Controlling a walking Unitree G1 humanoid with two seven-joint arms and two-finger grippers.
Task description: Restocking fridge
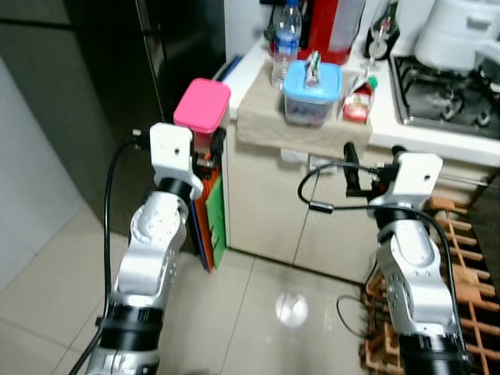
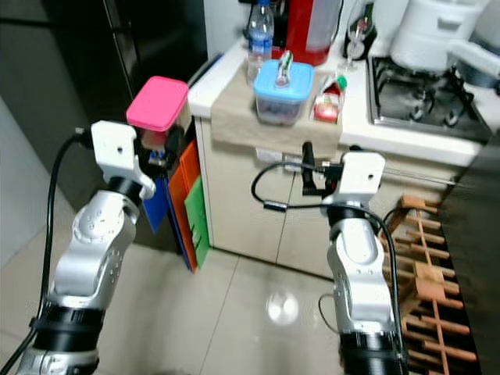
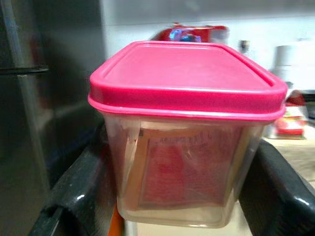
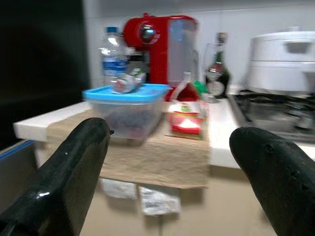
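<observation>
Kitchen, pale tiled floor (image 1: 47,258), white counter (image 1: 437,144) ahead with a dark fridge (image 1: 101,94) to its left. My left gripper (image 3: 172,196) is clamped on a clear tub with a pink lid (image 3: 184,83), one finger on each side wall, held up in front of the fridge; a red packet shows inside, print too blurred to read. My right gripper (image 4: 167,162) hangs spread wide and empty before the counter, facing a blue-lidded container (image 4: 128,105) and a small red carton (image 4: 186,118), label unreadable.

Glossy pale tiled floor (image 1: 258,312) (a lamp's glare on it), beige cabinet (image 1: 266,203), white counter (image 1: 437,144), gas hob (image 1: 437,90)
</observation>
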